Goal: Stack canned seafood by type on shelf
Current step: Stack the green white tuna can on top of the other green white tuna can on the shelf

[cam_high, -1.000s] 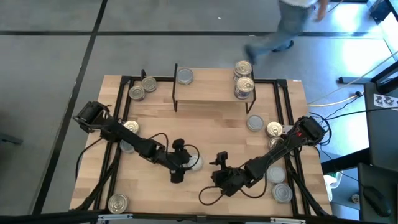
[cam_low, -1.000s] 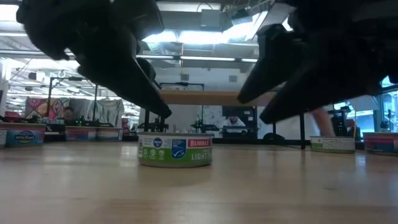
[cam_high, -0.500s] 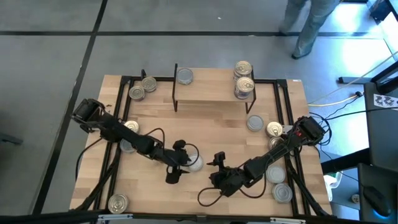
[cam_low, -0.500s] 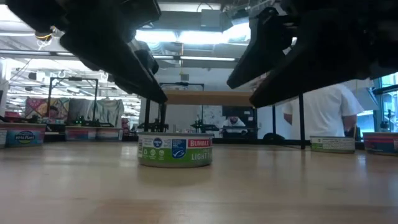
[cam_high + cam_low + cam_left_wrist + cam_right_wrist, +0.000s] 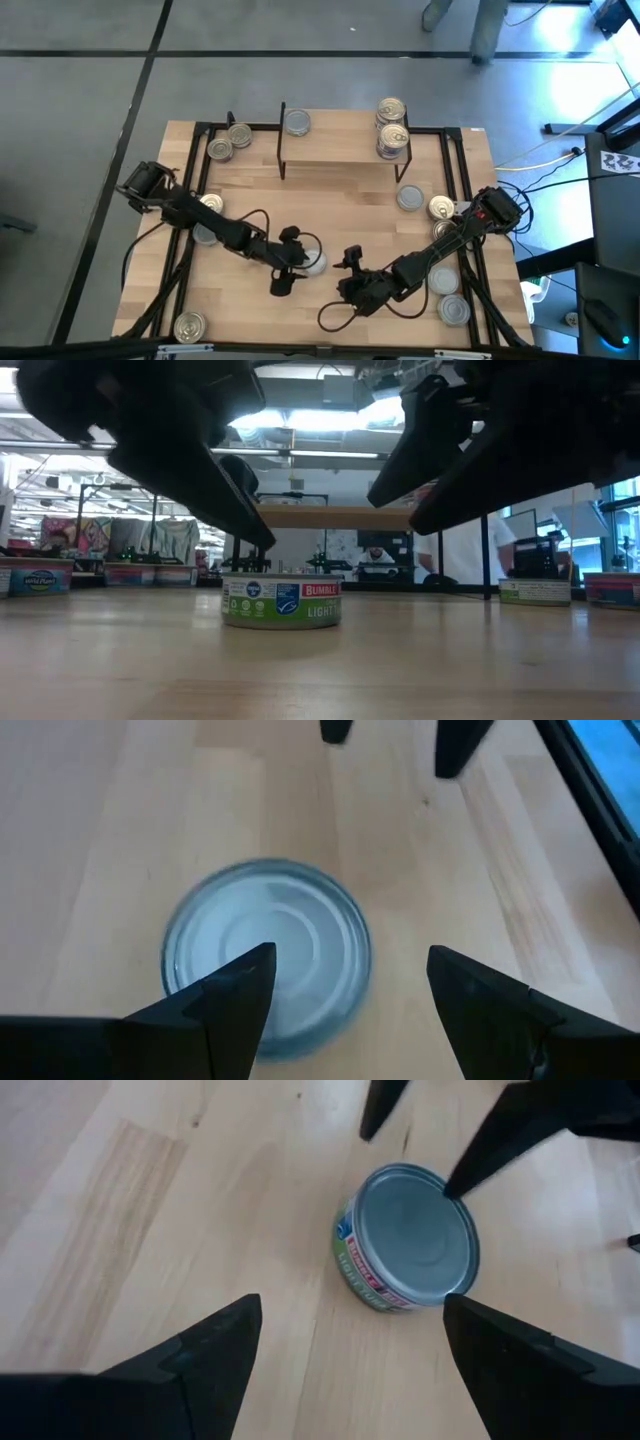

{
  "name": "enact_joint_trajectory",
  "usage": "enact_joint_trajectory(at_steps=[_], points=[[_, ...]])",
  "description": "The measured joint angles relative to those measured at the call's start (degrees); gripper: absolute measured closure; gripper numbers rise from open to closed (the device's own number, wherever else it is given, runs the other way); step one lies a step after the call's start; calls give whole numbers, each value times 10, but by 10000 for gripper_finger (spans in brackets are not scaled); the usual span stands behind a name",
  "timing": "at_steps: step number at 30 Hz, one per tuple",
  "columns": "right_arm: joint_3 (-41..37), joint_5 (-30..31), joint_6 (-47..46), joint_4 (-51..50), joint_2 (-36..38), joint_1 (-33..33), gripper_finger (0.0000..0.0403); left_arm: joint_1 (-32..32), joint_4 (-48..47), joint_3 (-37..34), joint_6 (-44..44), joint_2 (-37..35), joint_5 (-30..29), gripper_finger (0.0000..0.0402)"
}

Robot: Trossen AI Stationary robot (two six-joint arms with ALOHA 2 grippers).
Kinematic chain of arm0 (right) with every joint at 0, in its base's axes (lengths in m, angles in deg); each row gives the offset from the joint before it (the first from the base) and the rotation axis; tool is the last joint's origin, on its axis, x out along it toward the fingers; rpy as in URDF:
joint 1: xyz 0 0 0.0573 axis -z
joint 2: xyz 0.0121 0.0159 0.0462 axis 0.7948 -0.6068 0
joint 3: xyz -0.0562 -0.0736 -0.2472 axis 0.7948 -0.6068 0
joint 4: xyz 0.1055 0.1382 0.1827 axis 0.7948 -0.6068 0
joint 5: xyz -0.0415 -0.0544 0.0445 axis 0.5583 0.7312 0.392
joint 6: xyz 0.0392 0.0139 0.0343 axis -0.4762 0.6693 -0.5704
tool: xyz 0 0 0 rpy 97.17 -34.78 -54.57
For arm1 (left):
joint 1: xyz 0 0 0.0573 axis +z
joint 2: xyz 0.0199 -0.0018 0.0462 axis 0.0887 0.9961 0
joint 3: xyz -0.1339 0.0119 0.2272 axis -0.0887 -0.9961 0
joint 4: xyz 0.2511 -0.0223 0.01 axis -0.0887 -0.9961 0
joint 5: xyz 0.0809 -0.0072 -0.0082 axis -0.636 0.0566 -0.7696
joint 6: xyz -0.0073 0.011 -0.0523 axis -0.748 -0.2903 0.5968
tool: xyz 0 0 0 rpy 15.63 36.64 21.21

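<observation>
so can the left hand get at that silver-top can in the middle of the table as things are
Probably yes. The left hand hangs open just above the silver-top can, fingers apart, nothing between. The right hand is open close beside, but apart from it.

- Fourteen cans (image 5: 313,262) in the high view: two at upper left, three on the shelf (image 5: 340,140), nine lower down.
- One shelf.
- Two arms, each with one tool.

Bare table (image 5: 330,205) lies open between the centre tin (image 5: 314,262) and the shelf (image 5: 340,150). Left gripper (image 5: 290,268) and right gripper (image 5: 350,268) crowd that tin from both sides, jaws spread. Stacked tins (image 5: 392,140) fill the shelf's right end.
</observation>
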Motion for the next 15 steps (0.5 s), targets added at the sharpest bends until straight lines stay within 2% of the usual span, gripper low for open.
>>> enact_joint_trajectory(at_steps=[10,15], points=[[0,-1,6,3,-7,0,93,20,-5,-6,-4,29,-25,142],[0,2,16,8,-7,0,93,20,83,-54,-2,28,-30,142]])
